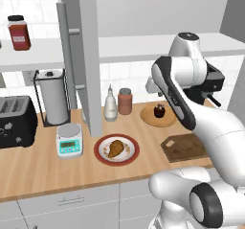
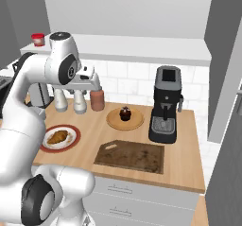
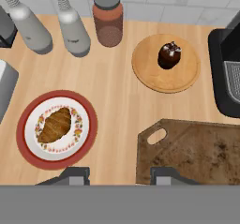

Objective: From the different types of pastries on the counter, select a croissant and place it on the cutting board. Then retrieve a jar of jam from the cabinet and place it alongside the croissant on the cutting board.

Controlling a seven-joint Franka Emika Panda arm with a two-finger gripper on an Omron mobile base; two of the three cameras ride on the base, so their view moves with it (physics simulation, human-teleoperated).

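Counter: cutting board at front edge, bare. Red-rimmed plate beside it toward the counter's other end carries croissant, centred. Likely light, flaky, crushable; grip gently across its thick middle. Gripper high above counter, fingertips apart, holding nothing.

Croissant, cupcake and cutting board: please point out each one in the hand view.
croissant (image 3: 55, 124), hand view, middle of the pastry.
cupcake (image 3: 169, 55), hand view, its dark top.
cutting board (image 3: 197, 153), hand view, bare wood right of the handle hole.
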